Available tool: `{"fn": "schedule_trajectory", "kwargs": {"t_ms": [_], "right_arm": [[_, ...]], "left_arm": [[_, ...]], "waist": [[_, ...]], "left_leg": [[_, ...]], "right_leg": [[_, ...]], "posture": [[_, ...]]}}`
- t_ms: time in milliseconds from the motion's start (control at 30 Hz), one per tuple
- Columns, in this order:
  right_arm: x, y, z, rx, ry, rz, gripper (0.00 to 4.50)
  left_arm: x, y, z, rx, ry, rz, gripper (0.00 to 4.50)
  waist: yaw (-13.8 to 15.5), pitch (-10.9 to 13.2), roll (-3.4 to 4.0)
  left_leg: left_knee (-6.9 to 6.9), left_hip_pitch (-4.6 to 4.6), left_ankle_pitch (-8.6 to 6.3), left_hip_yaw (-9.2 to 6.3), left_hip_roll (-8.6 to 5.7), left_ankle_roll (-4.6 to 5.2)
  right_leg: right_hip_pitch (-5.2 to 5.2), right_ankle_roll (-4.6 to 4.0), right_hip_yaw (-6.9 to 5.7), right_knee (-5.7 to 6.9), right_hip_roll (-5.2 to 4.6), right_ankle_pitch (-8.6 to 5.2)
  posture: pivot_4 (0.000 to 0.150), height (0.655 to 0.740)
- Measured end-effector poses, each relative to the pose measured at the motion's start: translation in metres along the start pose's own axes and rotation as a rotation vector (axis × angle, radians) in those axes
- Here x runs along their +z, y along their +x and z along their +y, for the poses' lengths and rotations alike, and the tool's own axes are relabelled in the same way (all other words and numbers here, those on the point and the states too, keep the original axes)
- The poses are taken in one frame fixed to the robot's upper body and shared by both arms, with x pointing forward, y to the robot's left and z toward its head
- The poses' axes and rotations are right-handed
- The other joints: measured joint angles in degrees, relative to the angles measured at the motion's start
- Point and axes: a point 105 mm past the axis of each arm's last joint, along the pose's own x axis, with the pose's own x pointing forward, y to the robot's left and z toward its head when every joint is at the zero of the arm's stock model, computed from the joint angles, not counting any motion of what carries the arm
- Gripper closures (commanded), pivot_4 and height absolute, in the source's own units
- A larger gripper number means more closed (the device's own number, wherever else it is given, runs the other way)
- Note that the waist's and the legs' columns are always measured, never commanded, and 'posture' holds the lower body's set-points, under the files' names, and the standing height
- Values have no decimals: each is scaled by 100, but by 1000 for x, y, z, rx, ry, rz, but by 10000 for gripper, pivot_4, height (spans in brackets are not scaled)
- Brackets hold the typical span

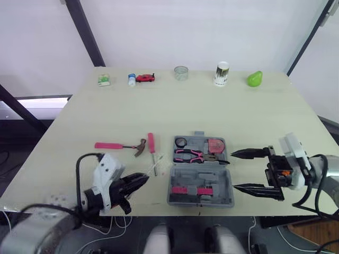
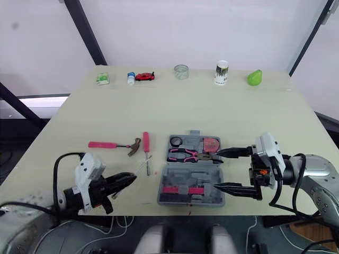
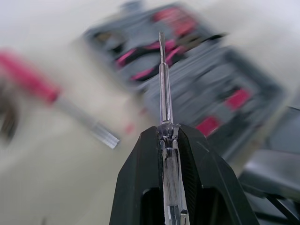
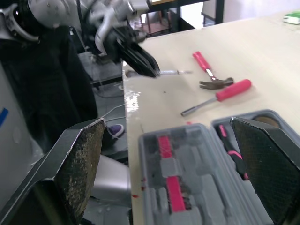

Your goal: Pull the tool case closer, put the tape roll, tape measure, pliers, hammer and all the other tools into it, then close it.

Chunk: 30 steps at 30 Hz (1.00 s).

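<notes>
Loading tools: left gripper (image 1: pixel 137 182) clamped on screwdriver (image 3: pixel 162 89) left of case (image 1: pixel 204 178), right gripper (image 1: pixel 233 170) spread apart at its right; next, likely seat screwdriver in free slot.

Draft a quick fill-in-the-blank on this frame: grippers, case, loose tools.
1. The left gripper is shut on a clear-handled ____.
2. The pliers lie ____ the tool case.
3. The hammer lies on the table, on the case's ____ side.
4. The right gripper is ____.
Missing: screwdriver; inside; left; open.
</notes>
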Motion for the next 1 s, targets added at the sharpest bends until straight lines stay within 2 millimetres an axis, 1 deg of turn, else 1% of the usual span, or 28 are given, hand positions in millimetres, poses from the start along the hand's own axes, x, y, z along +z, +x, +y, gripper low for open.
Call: {"fn": "schedule_trajectory", "kwargs": {"t_ms": [33, 133, 200, 233, 333, 400, 433, 467, 533, 700, 800, 833, 867, 1000], "right_arm": [[0, -4, -1, -16, -5, 12, 0], [1, -11, -3, -49, -29, 31, 0], [-1, -18, -3, -87, -27, 44, 0], [-1, -18, -3, -92, -28, 45, 0], [-6, -25, -1, -126, -15, 58, 0], [-8, -29, 0, -143, -17, 74, 0], [-10, -33, 1, -157, -21, 92, 0], [-10, -34, 1, -159, -24, 97, 0], [-11, -40, 2, -175, -25, 113, 0], [-11, -48, 1, -196, -43, 141, 0], [-12, -49, 1, -204, -47, 147, 0], [-12, -50, 0, -210, -52, 150, 0], [-12, -50, 0, -214, -55, 150, 0], [-14, -51, 2, -222, -48, 156, 0]], "left_arm": [[12, 7, -3, -64, 68, 20, 44596], [29, 24, -9, -177, 204, 112, 44596], [36, 42, -3, -231, 227, 214, 44596], [36, 45, -1, -235, 227, 229, 44596], [33, 63, 3, -277, 246, 324, 44596], [27, 76, 4, -314, 258, 386, 44596], [21, 84, 5, -329, 264, 425, 44596], [19, 85, 6, -327, 265, 432, 44596], [15, 99, 8, -340, 287, 464, 44596], [16, 128, 7, -371, 377, 494, 44596], [17, 136, 4, -392, 404, 497, 44596], [19, 143, 0, -407, 436, 506, 44596], [21, 146, -2, -421, 457, 506, 44596], [19, 148, -1, -440, 487, 529, 44596]], "waist": [[6, 0, -1], [-19, 1, -1], [-19, 0, -1], [-34, 0, 0], [-60, 1, 0], [-50, 1, -1], [-28, 1, -1], [-32, 2, -1], [-17, 2, -2], [-9, 3, -3], [-32, 3, -3], [-28, 3, -3], [-29, 3, -3], [-29, 3, -3]], "left_leg": [[0, 0, 0, 0, -1, 0], [-1, 0, 0, 1, -3, 0], [0, -1, 0, -8, -6, 0], [0, 0, 0, -7, -6, 0], [-1, -1, 0, -10, -5, 0], [-1, -1, 0, -12, -6, 1], [0, -2, 0, -12, -6, 1], [0, -2, 0, -12, -6, 1], [5, -3, 0, -13, -6, 1], [9, -8, 0, -17, -13, 1], [8, -7, 0, -18, -13, 1], [9, -8, 1, -23, -13, 1], [9, -8, 1, -22, -13, 1], [9, -8, 1, -22, -13, 1]], "right_leg": [[1, 1, 2, 0, 2, 1], [3, 21, 9, -4, 7, 12], [6, 23, 9, -4, 14, 13], [6, 24, 11, -4, 15, 13], [4, 23, 18, -5, 22, 12], [4, 23, 18, -5, 23, 12], [4, 23, 17, -5, 23, 12], [4, 23, 18, -5, 23, 12], [4, 23, 17, -5, 23, 12], [7, 24, 23, -5, 25, 12], [6, 24, 27, -5, 27, 11], [6, 24, 25, -4, 29, 11], [6, 24, 25, -4, 30, 11], [6, 24, 26, -4, 29, 12]], "posture": [[1500, 7400], [1500, 7400], [1500, 7400], [1500, 7400], [1500, 7400], [1500, 7400], [1500, 7400], [1500, 7400], [1500, 7400], [1500, 7400], [1500, 7400], [1500, 7400], [1500, 7400], [1500, 7400]]}}
